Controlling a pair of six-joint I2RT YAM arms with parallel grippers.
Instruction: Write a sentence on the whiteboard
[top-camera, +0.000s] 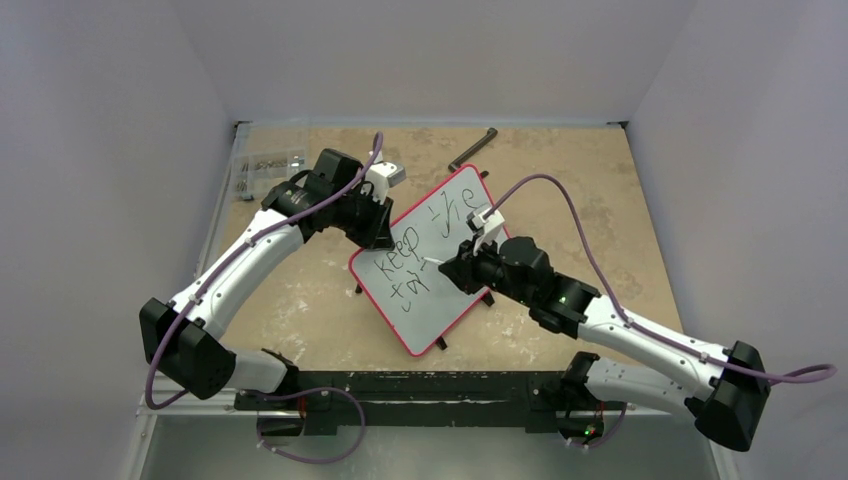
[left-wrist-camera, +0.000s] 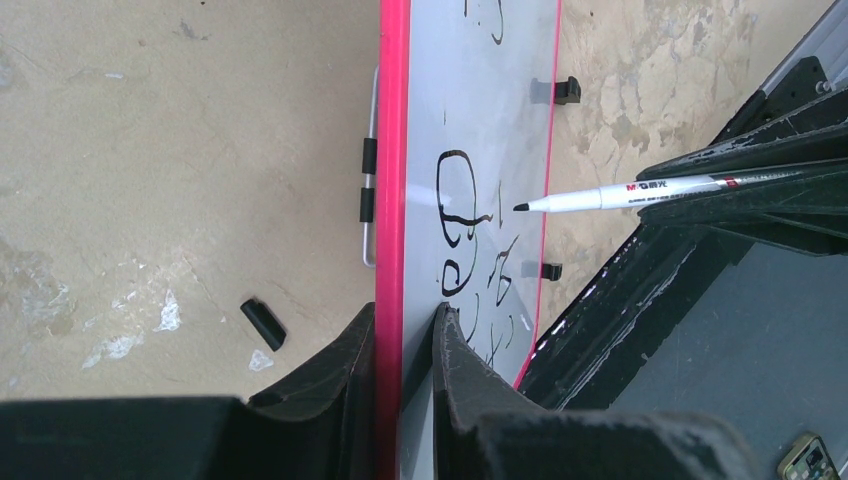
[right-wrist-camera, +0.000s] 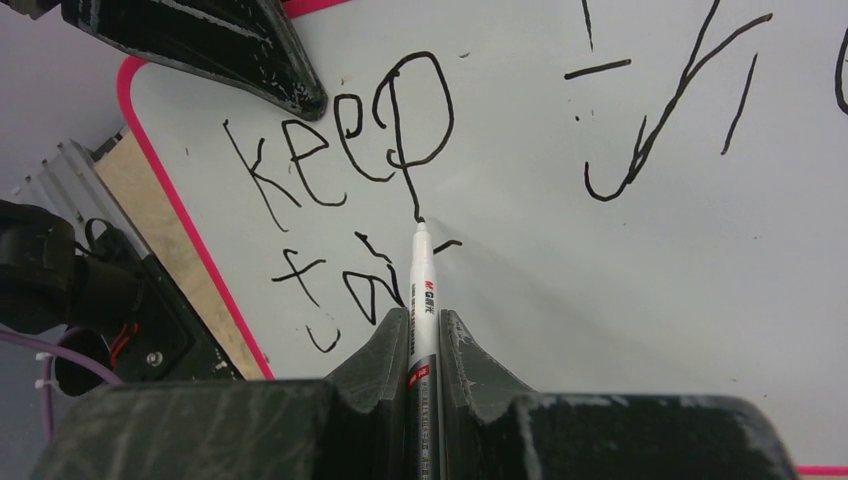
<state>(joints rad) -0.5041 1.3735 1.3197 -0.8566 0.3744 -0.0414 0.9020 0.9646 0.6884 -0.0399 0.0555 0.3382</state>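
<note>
Pale walls close in a tan, scuffed table (top-camera: 560, 200), and the board (top-camera: 435, 318) sits at its middle, set diagonal to the table's edges, between my two arms; my left gripper (top-camera: 375, 228) is closed down on the board's red rim at its far-left edge, and in the left wrist view (left-wrist-camera: 405, 322) one finger (left-wrist-camera: 340, 360) lies on the back and the other on the written face, with the rim pinched between them; seen from there the board (left-wrist-camera: 480, 100) runs edge-on away from me, black feet on its far edge and a metal wire bracket on its back; my right gripper (top-camera: 456, 268) reaches in from the right over the board's face, its jaws tight on the marker (right-wrist-camera: 423, 292), which points straight out from between the fingers (right-wrist-camera: 380, 345); the marker's black tip hovers just off the board (right-wrist-camera: 650, 300) at the foot of the p's stem; the sentence (right-wrist-camera: 340, 150) so far reads "keep" on one line, "the" further along, and below "keep" a few rough letters that begin with t; from above the sentence (top-camera: 398, 257) fills the board's left and upper part; in the left wrist view the marker (left-wrist-camera: 620, 194) comes in from the right; a small black cap (left-wrist-camera: 262, 324) lies on the table behind the board; a clear box (top-camera: 265, 165) of small parts and a dark rod (top-camera: 472, 150) lie near the far edge.
</note>
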